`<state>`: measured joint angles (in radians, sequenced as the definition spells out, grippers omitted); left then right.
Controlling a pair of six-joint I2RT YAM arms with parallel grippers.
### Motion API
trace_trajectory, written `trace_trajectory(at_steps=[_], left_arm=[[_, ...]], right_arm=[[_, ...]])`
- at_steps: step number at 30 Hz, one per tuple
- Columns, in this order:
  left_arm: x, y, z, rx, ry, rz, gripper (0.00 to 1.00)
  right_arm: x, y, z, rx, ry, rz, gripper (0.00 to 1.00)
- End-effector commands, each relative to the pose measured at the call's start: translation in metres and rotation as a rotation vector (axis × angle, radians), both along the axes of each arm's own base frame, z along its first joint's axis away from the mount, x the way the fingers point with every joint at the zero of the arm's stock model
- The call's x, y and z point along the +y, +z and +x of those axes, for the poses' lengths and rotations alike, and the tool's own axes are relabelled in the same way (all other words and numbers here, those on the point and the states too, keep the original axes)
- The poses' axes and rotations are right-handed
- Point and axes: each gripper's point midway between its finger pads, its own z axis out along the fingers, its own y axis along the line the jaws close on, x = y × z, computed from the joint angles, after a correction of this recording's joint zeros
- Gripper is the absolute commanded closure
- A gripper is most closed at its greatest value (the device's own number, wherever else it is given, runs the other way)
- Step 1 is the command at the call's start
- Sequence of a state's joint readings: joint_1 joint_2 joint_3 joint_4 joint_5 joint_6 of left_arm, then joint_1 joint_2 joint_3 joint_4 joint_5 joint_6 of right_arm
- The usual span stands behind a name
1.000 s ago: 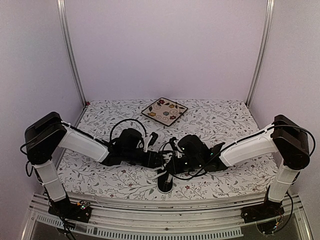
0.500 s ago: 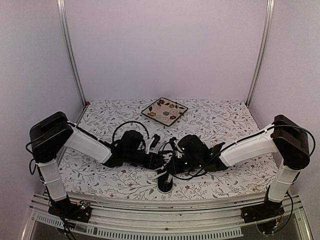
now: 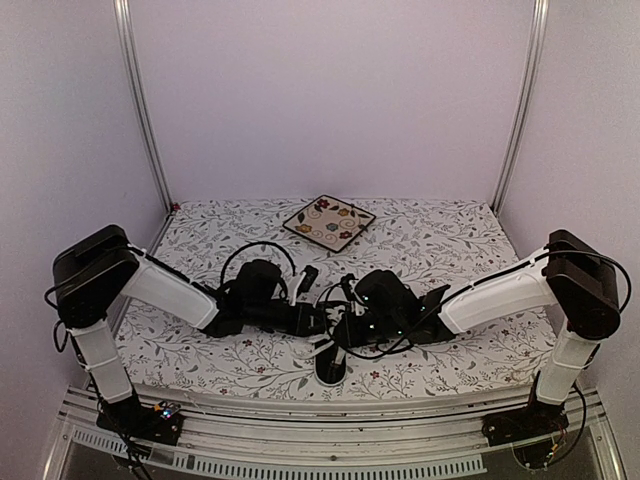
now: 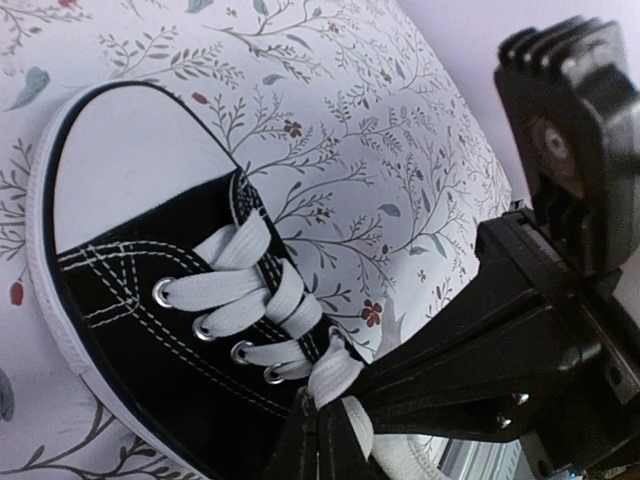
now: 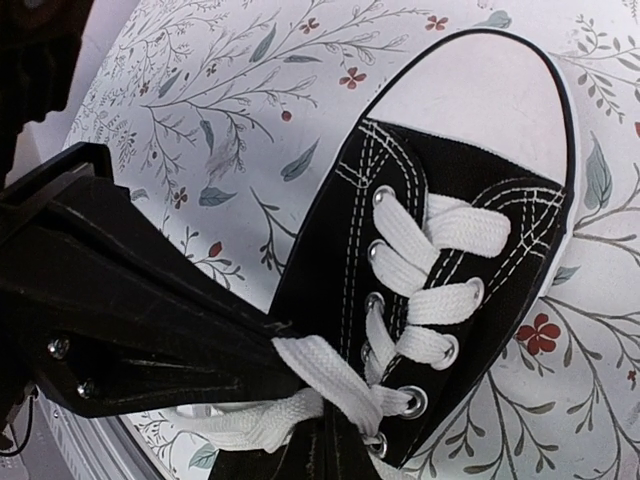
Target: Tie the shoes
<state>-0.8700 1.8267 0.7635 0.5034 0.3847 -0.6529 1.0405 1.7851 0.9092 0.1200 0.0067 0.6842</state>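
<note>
From above, the shoe [image 3: 331,368] lies at the bench's [image 3: 450,240] near edge, its long axis running near to far. The left tool [image 3: 318,322] and right tool [image 3: 345,330] meet over its middle, equally close.

Left wrist: the tool is pinched shut on the laces [image 4: 335,385].

Right wrist: the tool is clamped on a lace strand, with the toe beyond.

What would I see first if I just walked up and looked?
A little black sneaker sits near the front edge of the flowery table. The left tool and right tool meet over it, each pinching its white laces. A square patterned plate sits at the back.
</note>
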Motion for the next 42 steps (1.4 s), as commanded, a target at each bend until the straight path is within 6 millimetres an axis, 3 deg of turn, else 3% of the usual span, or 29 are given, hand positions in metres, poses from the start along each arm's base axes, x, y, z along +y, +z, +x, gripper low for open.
trace_trajectory(at_steps=[1,10,17,29,33,42], left_arm=[[-0.007,0.017,-0.012,-0.020,-0.028,-0.031,1.00],[-0.008,0.013,-0.024,-0.010,-0.032,0.005,1.00],[-0.004,0.008,-0.022,0.007,0.002,0.029,1.00],[-0.017,0.016,-0.034,0.010,-0.057,-0.041,1.00],[-0.015,0.013,-0.033,0.012,-0.043,-0.028,1.00],[0.017,0.043,0.001,-0.114,0.117,0.044,0.67]], right_arm=[[-0.014,-0.008,0.014,-0.012,-0.095,-0.070,0.98],[-0.009,0.006,0.026,-0.056,-0.138,-0.029,0.98],[-0.002,0.020,0.027,-0.105,-0.122,0.074,0.98],[-0.002,-0.018,0.026,-0.063,-0.122,0.014,0.98],[-0.007,-0.019,0.024,-0.060,-0.130,0.010,0.98],[-0.016,-0.021,0.019,-0.051,-0.143,0.003,0.98]])
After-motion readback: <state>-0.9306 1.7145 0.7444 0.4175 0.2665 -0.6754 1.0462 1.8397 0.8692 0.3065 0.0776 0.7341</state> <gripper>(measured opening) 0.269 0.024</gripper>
